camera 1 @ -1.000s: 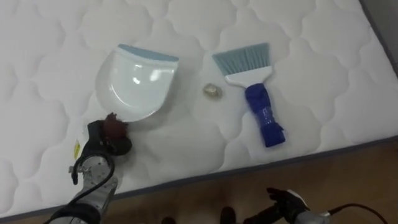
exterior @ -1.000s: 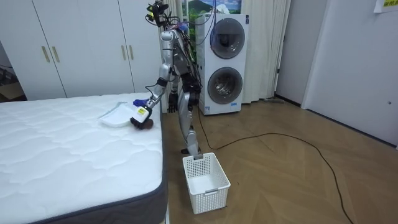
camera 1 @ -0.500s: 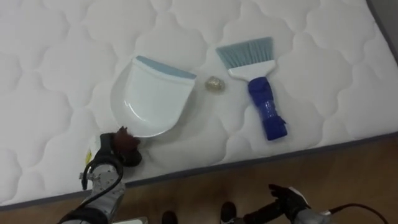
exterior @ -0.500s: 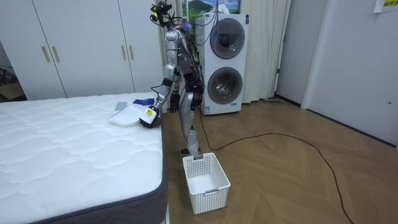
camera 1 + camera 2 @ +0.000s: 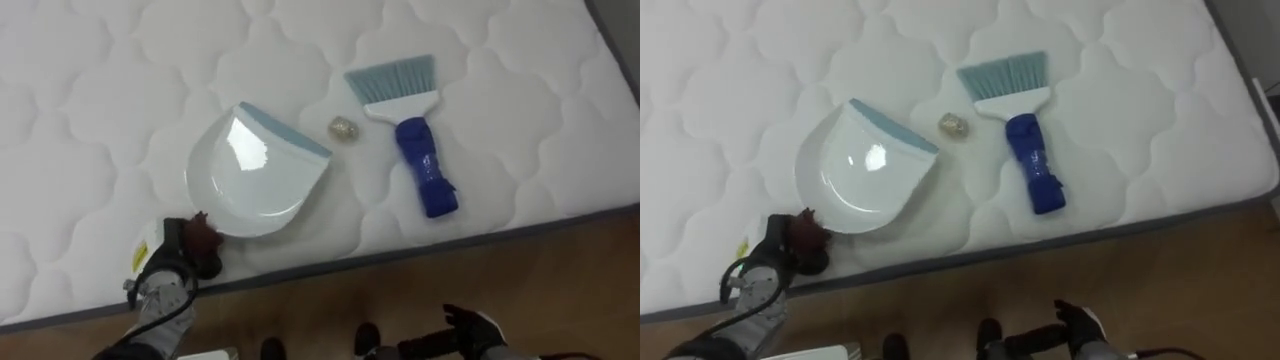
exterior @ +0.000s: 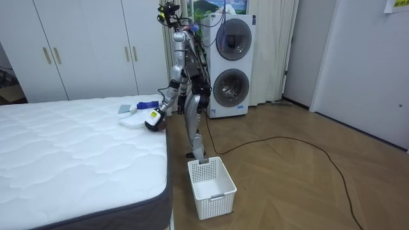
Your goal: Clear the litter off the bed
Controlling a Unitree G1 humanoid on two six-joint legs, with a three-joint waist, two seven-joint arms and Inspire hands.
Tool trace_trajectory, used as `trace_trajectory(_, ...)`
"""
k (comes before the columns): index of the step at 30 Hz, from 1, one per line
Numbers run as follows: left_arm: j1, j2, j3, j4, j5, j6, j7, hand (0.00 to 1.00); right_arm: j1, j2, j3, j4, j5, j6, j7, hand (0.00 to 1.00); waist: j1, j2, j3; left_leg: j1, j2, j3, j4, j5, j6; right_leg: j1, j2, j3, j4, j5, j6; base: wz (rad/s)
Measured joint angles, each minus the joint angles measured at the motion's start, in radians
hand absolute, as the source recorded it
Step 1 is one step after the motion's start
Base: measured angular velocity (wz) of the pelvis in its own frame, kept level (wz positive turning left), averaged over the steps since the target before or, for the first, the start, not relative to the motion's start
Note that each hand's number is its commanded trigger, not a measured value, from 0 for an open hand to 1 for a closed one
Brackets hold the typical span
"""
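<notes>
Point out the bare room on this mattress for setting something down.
Free: the mattress left of and beyond the dustpan, and right of the brush. Crowded: between dustpan and brush, where the scrap lies.

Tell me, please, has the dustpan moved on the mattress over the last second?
Yes. The dustpan, held by the left hand, has slid toward the robot's right, closer to the small scrap, its lip turned toward it.
</notes>
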Motion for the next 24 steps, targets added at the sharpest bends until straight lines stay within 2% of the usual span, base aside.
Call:
trace_trajectory(6,0.023,0.069,-0.003,0.002,0.157,0.003,0.09,1.0,-0.005,-0.051,-0.183,-0.038,0.234,-0.014,-0.05,0.0,0.0,0.001,-0.0004,-0.006,-0.002,0.007,0.009,0.0,0.001,-0.012,-0.006,0.003,0.018,-0.003,-0.003,-0.01)
trace_trajectory(11,0.039,0.075,-0.011,0.003,0.198,0.017,0.18,1.0,-0.036,-0.078,-0.259,-0.074,0.286,-0.036,-0.124,0.0,0.0,0.0,-0.0012,-0.004,-0.005,0.015,0.008,0.004,0.005,-0.017,-0.01,0.008,0.026,-0.003,-0.002,-0.01)
trace_trajectory(12,0.043,0.076,-0.02,0.003,0.215,0.017,0.196,1.0,-0.05,-0.084,-0.264,-0.077,0.286,-0.047,-0.142,0.0,0.002,-0.003,-0.0026,-0.005,-0.005,0.022,0.008,0.004,0.006,-0.025,-0.011,0.016,0.036,-0.003,-0.002,-0.13)
trace_trajectory(17,0.042,0.096,-0.054,0.012,0.239,0.017,0.251,1.0,-0.095,-0.115,-0.26,-0.2,0.275,-0.05,-0.221,0.0,0.007,-0.012,-0.0031,-0.016,-0.002,0.046,0.021,0.006,0.006,-0.052,-0.009,0.042,0.054,-0.004,-0.004,-0.14)
trace_trajectory(21,0.036,0.103,-0.056,0.039,0.24,0.016,0.275,1.0,-0.127,-0.132,-0.262,-0.271,0.225,-0.064,-0.307,0.0,0.003,-0.037,-0.0093,-0.016,-0.002,0.051,0.021,0.007,0.007,-0.055,-0.009,0.047,0.058,-0.004,-0.003,-0.03)
trace_trajectory(24,0.034,0.104,-0.059,0.039,0.244,0.018,0.275,1.0,-0.133,-0.133,-0.262,-0.358,0.165,-0.073,-0.363,0.0,0.002,-0.053,-0.0087,-0.028,0.001,0.052,0.033,0.007,0.007,-0.06,-0.009,0.044,0.061,-0.004,-0.003,0.04)
